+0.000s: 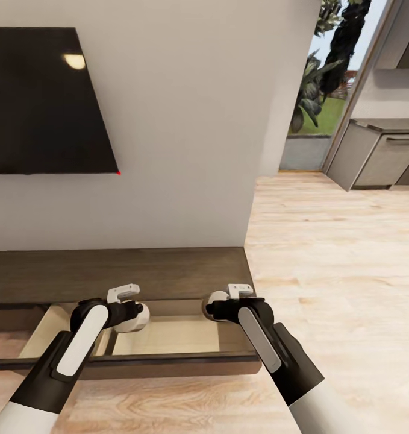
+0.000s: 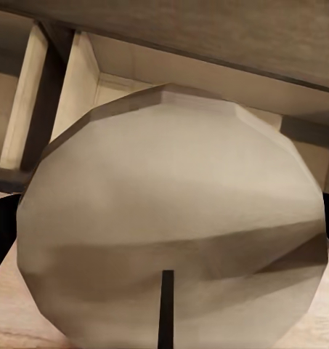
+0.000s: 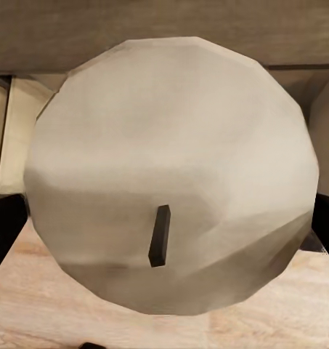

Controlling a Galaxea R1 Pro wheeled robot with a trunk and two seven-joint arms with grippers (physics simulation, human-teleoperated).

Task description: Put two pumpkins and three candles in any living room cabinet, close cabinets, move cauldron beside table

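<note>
Two round white candles with short dark wicks are held over the open drawer (image 1: 168, 337) of the long dark-brown cabinet (image 1: 120, 274). My left gripper (image 1: 131, 316) is shut on one candle (image 1: 138, 319), which looms large in the left wrist view (image 2: 171, 218). My right gripper (image 1: 220, 307) is shut on the other candle (image 1: 215, 299), seen close up in the right wrist view (image 3: 171, 174) with a dark fingertip (image 3: 4, 229) at each side. The drawer shows a pale beige inside, and its dark front (image 1: 132, 364) is pulled out toward me. The pumpkins, cauldron and table are out of view.
A black TV (image 1: 41, 102) hangs on the white wall above the cabinet. Pale wood floor (image 1: 337, 253) stretches to the right of the wall's corner. Grey kitchen units (image 1: 379, 157) and a glass door with plants (image 1: 324, 72) stand at the far right.
</note>
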